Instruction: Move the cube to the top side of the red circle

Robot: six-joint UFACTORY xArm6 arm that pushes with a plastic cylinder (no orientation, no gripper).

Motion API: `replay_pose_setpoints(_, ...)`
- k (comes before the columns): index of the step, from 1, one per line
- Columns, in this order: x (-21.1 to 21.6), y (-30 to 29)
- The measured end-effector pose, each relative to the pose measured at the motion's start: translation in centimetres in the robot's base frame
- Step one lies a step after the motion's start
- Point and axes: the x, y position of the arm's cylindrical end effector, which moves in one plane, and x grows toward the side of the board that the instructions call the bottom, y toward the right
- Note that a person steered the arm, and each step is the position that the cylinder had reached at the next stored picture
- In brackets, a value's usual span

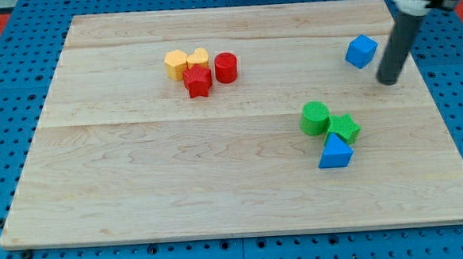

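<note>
While my tip (388, 80) grips nothing near the board's right edge, the blue cube (361, 51) lies up-left of it, the red circle (226, 67) far left.

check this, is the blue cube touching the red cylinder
No, the blue cube sits far off to the view's right of the red cylinder, beside my tip.

Wooden board (139, 190) on blue pegboard (1, 118); eight coloured blocks.

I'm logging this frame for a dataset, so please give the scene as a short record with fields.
tip: my tip, just right of and below the blue cube, apart from it
target: red cylinder
beside target: red star, yellow hexagon, yellow heart
lower right group: green cylinder, green star, blue triangle
</note>
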Motion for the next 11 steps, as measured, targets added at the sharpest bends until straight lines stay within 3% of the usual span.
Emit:
replay_pose_setpoints(1,-4.6,0.0)
replay_pose_setpoints(3,-6.1,-15.0)
replay_pose_setpoints(4,-10.4,-12.5)
replay_pose_setpoints(5,-11.9,-9.9)
replay_pose_setpoints(7,-13.5,-22.3)
replay_pose_setpoints(8,-13.5,-24.2)
replay_pose_setpoints(10,-12.5,-14.4)
replay_pose_setpoints(11,-12.1,-17.4)
